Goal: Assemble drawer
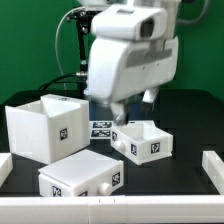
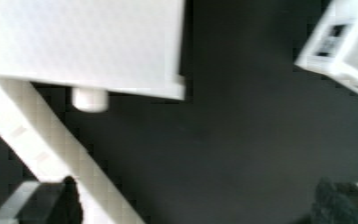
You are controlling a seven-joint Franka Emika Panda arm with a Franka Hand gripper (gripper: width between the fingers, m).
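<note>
White housing [image 1: 45, 130], knobbed tray [image 1: 85, 180] and second tray [image 1: 142, 142] stand around the wide-spread, empty jaws.

Bare table [image 1: 190, 125] is lying open on the exterior view's right, between the small tray [image 1: 143, 142] and the edge rail [image 1: 212, 165]. The housing [image 1: 45, 130] and the knobbed tray [image 1: 85, 178] are crowding the left (the tray is sitting just in front).
</note>
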